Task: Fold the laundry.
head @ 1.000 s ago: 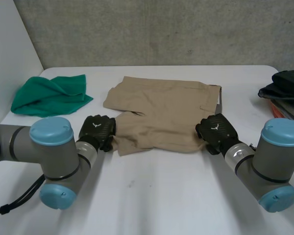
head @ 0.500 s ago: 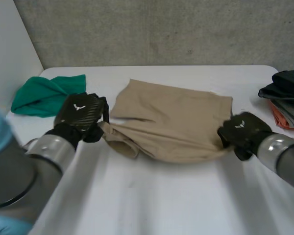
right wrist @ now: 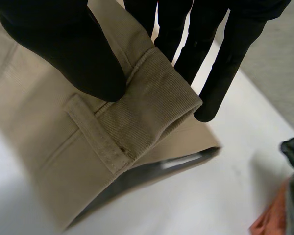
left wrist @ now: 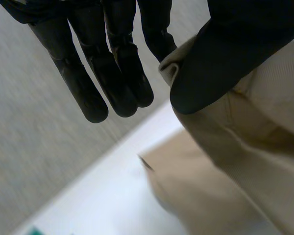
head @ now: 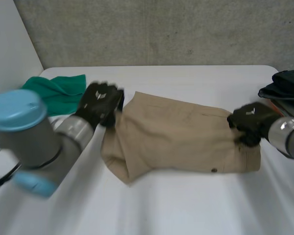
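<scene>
Starting at the near edge, we see bare white table (head: 176, 210), then the tan shorts (head: 176, 142) held partly lifted over its middle. We find the left hand (head: 100, 103) at the garment's left edge, thumb pinching a cloth edge against one finger while the others are straight. We note the right hand (head: 250, 122) at the right end, thumb pressed on the waistband (right wrist: 157, 93) with fingers behind it. Farther back lie a green cloth (head: 59, 90) at left and a dark clothes pile (head: 286, 85) at right, before a grey wall (head: 161, 29).
</scene>
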`<state>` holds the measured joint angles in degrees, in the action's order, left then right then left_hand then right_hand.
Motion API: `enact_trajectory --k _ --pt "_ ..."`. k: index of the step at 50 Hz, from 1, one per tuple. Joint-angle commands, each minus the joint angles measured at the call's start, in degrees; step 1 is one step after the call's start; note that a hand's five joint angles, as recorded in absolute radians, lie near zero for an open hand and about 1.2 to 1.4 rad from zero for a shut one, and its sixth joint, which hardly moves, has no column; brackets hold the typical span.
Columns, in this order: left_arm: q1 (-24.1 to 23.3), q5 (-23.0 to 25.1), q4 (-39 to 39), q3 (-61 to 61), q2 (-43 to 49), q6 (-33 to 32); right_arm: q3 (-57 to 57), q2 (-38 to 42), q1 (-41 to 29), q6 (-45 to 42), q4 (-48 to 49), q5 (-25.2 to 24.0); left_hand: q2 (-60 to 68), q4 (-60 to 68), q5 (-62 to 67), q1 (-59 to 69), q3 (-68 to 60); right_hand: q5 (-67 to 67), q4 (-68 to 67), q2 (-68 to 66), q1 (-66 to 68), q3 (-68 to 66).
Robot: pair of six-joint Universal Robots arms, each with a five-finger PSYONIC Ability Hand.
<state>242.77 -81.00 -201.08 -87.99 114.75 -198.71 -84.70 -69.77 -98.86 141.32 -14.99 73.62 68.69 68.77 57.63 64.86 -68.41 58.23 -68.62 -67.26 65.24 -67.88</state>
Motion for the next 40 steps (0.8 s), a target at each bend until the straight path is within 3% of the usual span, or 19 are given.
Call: enact_trajectory --k 1,7,13,17,18,20,21,22,28,33,40 --pt "-1.51 -0.13 -9.41 25.1 20.82 -2.56 12.09 12.36 -0.54 3.35 8.56 7.23 11.31 11.23 12.37 15.14 -11.59 11.77 -11.38 -12.74 14.76 -12.12" --pt "-1.69 -0.12 -11.53 40.6 34.11 -2.73 23.5 23.77 -1.41 2.56 14.45 14.96 11.31 11.23 12.37 15.14 -11.59 11.77 -11.38 -12.74 14.76 -12.12" --pt "-1.07 -0.65 -11.62 55.97 46.76 -2.82 34.41 34.16 -3.88 2.38 18.06 16.82 11.31 11.23 12.37 15.14 -11.59 11.77 -11.38 -12.74 14.76 -12.12" --pt "-0.98 -0.91 -11.62 60.03 49.6 -2.3 39.96 39.09 -4.76 2.47 22.27 17.08 11.31 11.23 12.37 15.14 -11.59 11.77 -11.38 -12.74 14.76 -12.12" --pt "-0.98 -0.65 -11.62 60.13 49.6 -2.12 40.92 40.14 -4.93 2.38 24.46 17.17 10.83 10.75 11.89 14.66 -11.12 -10.32 10.71 9.35 -7.33 9.97" --pt "-1.16 -0.56 -11.62 60.39 49.51 -1.95 41.98 41.11 -5.02 2.56 26.75 17.87 -26.64 -26.72 -25.58 -22.81 26.36 -45.18 45.57 44.2 -42.18 44.83" --pt "-1.33 -1.0 -11.62 60.74 49.43 -1.77 42.25 41.46 -5.11 2.56 27.37 18.31 -58.69 -58.77 -57.63 -54.86 58.41 -56.69 57.08 55.71 -53.69 56.34" --pt "-1.51 -0.91 -11.62 60.74 49.25 -1.77 42.42 41.47 -5.37 2.56 28.6 19.62 -56.35 -56.44 -55.29 -52.53 56.07 -58.23 58.62 57.26 -55.24 57.88" --pt "-1.6 -2.75 -11.27 57.77 41.72 -0.37 39.36 36.56 -6.87 3.26 26.6 23.41 -58.69 -58.77 -57.63 -54.86 58.41 -58.23 58.62 57.26 -55.24 57.88" --pt "-1.51 -4.52 -11.18 46.45 32.31 1.22 29.87 25.67 -6.43 5.01 18.25 22.71 -58.69 -58.77 -57.63 -54.86 58.41 -58.23 58.62 57.26 -55.24 57.88" --pt "-2.39 -4.17 -10.3 23.97 17.2 1.31 13.61 12.03 -2.75 10.02 7.43 13.49 -58.69 -58.77 -57.63 -54.86 58.41 -58.23 58.62 57.26 -55.24 57.88"
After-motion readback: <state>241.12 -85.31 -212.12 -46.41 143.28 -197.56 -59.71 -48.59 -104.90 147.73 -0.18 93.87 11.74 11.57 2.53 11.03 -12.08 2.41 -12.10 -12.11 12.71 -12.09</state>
